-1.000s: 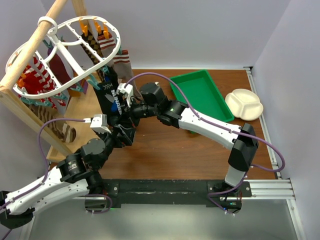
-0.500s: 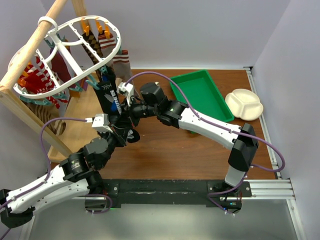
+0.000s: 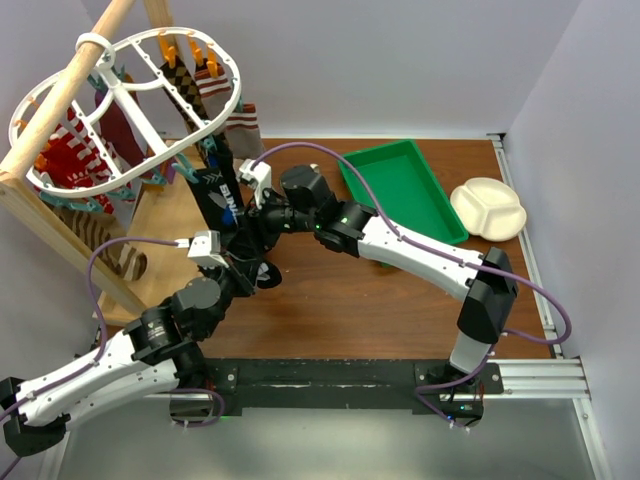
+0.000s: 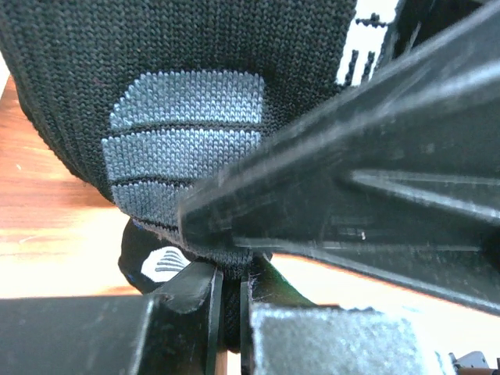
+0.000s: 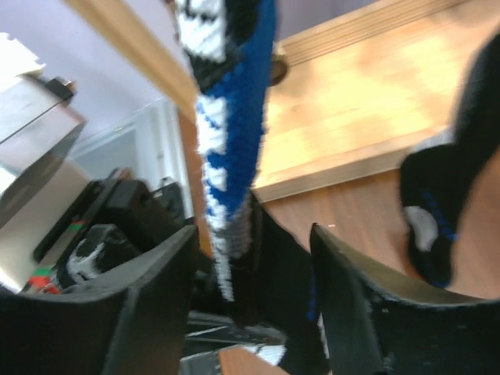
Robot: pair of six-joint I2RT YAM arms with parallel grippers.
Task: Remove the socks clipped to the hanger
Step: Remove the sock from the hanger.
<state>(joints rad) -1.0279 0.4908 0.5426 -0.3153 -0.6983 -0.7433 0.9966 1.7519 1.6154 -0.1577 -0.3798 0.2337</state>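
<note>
The white hanger hangs high at the far left, several socks clipped under it. A black sock dangles from its near right rim. The right gripper has its fingers wide, with the sock's blue-and-white band between them. Lower down, the left gripper has its fingers nearly closed, pinching the toe fabric. This sock looks like the one in hand. Next, probably, comes a new grip by the right gripper higher up, near the clip.

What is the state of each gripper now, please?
Left gripper: closed on the black sock.
Right gripper: its fingers stand on both sides of the black sock; it is opening and does not grip it.
</note>
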